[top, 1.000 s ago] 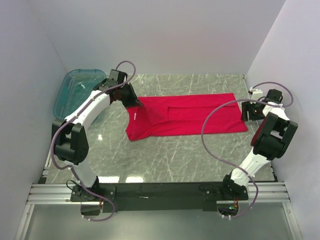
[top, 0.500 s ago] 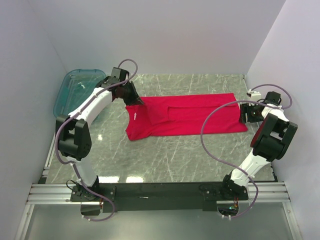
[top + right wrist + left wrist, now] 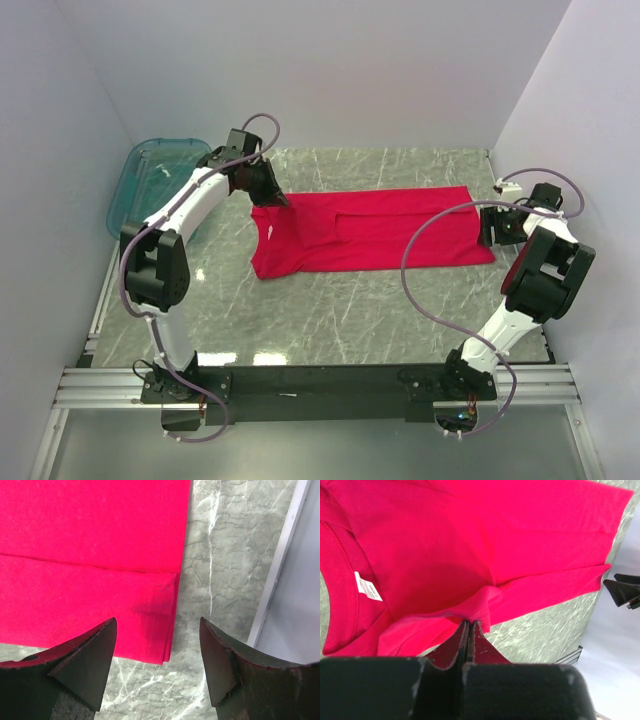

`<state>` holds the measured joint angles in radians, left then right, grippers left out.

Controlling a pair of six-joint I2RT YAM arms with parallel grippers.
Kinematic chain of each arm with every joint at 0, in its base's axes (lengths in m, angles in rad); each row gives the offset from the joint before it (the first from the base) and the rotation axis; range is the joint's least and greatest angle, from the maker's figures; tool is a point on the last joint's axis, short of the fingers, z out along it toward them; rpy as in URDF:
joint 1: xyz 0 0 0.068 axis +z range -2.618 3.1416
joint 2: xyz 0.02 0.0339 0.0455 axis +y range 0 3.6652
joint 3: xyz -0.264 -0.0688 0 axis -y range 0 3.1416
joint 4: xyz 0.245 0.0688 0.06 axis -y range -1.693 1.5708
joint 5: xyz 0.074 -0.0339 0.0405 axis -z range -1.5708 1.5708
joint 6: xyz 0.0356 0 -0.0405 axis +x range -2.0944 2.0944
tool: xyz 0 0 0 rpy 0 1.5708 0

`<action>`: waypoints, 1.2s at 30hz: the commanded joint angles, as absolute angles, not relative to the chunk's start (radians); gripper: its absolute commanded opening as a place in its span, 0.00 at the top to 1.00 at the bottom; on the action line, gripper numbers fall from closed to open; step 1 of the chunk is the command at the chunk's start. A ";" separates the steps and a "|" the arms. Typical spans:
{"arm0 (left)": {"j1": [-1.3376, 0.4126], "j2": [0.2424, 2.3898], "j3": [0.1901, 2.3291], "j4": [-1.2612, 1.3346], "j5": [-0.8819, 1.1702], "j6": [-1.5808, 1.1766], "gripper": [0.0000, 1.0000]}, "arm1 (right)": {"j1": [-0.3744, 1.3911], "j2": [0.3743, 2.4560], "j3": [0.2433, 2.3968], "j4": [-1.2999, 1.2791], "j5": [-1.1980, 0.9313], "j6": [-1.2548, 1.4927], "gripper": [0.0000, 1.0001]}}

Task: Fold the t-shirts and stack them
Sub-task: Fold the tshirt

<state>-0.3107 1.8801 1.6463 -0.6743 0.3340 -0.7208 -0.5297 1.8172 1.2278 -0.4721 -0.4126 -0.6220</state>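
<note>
Flat on the grey-green marble-patterned tabletop (image 3: 340,310) lies the plain crimson-red short-sleeved cotton t-shirt (image 3: 390,230), collar to the left, hem to the right, one long edge folded over onto the body; its small white neck label (image 3: 368,586) shows inside the round collar. At the shirt's far-left corner the left gripper (image 3: 272,200) has its fingers pressed together, pinching a bunched fold of red cloth at their tips; the right gripper (image 3: 157,622) hangs over the hem's corner with fingers wide apart and nothing between them, one above cloth, the other above bare marble. Beyond the left arm, a translucent teal plastic tub (image 3: 150,175) sits well apart from the shirt.
</note>
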 commanded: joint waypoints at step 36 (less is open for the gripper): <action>-0.305 2.071 1.913 -0.767 0.396 -0.591 0.99 | -0.523 1.784 1.243 -0.468 -0.430 -0.624 0.26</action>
